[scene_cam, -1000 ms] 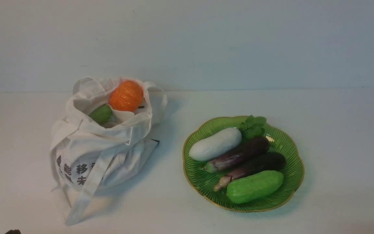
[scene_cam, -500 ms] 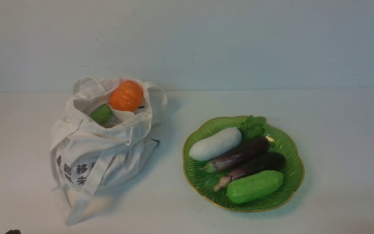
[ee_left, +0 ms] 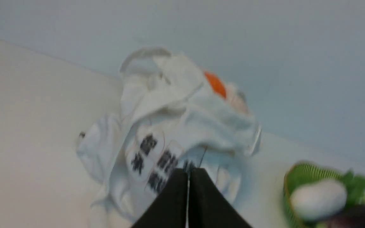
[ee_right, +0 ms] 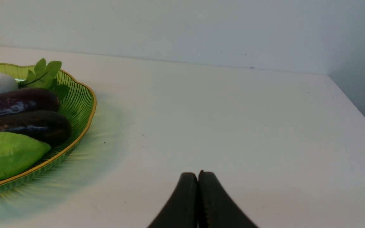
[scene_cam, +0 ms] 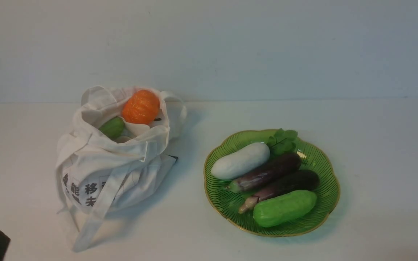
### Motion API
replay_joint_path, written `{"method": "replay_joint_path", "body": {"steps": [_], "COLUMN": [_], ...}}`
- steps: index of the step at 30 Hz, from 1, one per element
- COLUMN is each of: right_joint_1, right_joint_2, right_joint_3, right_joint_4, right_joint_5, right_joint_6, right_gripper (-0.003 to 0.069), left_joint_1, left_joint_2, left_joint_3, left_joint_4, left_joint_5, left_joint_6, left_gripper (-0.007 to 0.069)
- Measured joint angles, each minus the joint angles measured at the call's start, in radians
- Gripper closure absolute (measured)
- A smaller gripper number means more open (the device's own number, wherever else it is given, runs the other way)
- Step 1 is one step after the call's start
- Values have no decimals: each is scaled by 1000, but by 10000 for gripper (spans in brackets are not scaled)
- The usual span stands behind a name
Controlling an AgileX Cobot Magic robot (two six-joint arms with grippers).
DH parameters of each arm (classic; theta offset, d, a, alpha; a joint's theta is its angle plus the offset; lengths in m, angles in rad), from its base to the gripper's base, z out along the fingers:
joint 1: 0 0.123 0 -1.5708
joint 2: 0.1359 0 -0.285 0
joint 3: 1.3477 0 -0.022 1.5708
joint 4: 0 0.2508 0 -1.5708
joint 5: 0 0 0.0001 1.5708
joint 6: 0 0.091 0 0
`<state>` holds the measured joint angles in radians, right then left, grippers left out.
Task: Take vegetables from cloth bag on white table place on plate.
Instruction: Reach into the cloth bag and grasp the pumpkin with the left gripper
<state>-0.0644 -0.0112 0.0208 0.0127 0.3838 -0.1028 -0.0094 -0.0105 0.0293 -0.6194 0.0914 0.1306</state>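
1. On the left side of the white, smooth, wide tabletop [scene_cam: 386, 174] stands one soft off-white canvas tote [scene_cam: 140, 181] with fabric straps and dark printed characters on its side.
2. Tote contents, visible count: two vegetables at the open mouth.
   - One ribbed orange pumpkin [scene_cam: 141, 107], near the rear edge of the opening.
   - One smooth green rounded vegetable [scene_cam: 112, 127], partly covered by the cloth, to the left of the pumpkin.
   - Deeper contents: cannot be told.
3. To the right of the tote, well apart from it, sits one shallow translucent green ribbed plate [scene_cam: 227, 214] with a scalloped gold rim.
4. Plate contents, visible count: five items.
   - One white oblong vegetable [scene_cam: 241, 161].
   - Two dark purple glossy eggplants [scene_cam: 269, 171], lying side by side.
   - One bright green oblong vegetable [scene_cam: 285, 208], nearest the front edge.
   - One green leafy sprig [scene_cam: 282, 141], near the rear rim.
5. Grippers, count: two.
   - Left gripper [ee_left: 189, 171]: fingers together, nothing between them. The left wrist view is blurred; the tote lies ahead of the fingertips.
   - Right gripper [ee_right: 200, 173]: fingers together, nothing between them, apart from the plate.
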Motion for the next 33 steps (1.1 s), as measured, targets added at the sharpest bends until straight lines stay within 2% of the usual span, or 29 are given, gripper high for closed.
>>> {"method": "replay_joint_path", "body": {"steps": [1, 2, 3, 5, 9, 10, 13, 17, 19, 20, 21, 22, 25, 30, 33], "right_joint_1": [0, 0, 0, 0, 0, 0, 0, 0, 0, 0, 0, 0, 0, 0, 0], "right_joint_2": [0, 0, 0, 0, 0, 0, 0, 0, 0, 0, 0, 0, 0, 0, 0], "right_joint_3": [0, 0, 0, 0, 0, 0, 0, 0, 0, 0, 0, 0, 0, 0, 0], "right_joint_4": [0, 0, 0, 0, 0, 0, 0, 0, 0, 0, 0, 0, 0, 0, 0], "right_joint_5": [0, 0, 0, 0, 0, 0, 0, 0, 0, 0, 0, 0, 0, 0, 0], "right_joint_6": [0, 0, 0, 0, 0, 0, 0, 0, 0, 0, 0, 0, 0, 0, 0], "right_gripper": [673, 673, 673, 673, 673, 673, 673, 673, 673, 673, 673, 673, 673, 673, 673], "left_joint_1": [0, 0, 0, 0, 0, 0, 0, 0, 0, 0, 0, 0, 0, -5, -25], "left_joint_2": [0, 0, 0, 0, 24, 75, 222, 503, 635, 650, 763, 828, 985, 1239, 1307], "left_joint_3": [0, 0, -2, -45, -188, -299, -463, -687, -776, -776, -837, -872, -959, -1143, -1203], "left_joint_4": [-51, -51, -108, -137, -57, 22, 152, 225, 236, 236, 242, 245, 247, 246, 253], "left_joint_5": [-84, -84, -210, -332, -343, -274, -42, 374, 546, 564, 685, 740, 802, 793, 776], "left_joint_6": [-9, -9, -23, -34, -29, -26, -25, -18, 3, 7, 40, 63, 122, 231, 249], "left_gripper": [629, 629, 629, 629, 629, 629, 629, 629, 629, 629, 629, 629, 629, 629, 629]}}
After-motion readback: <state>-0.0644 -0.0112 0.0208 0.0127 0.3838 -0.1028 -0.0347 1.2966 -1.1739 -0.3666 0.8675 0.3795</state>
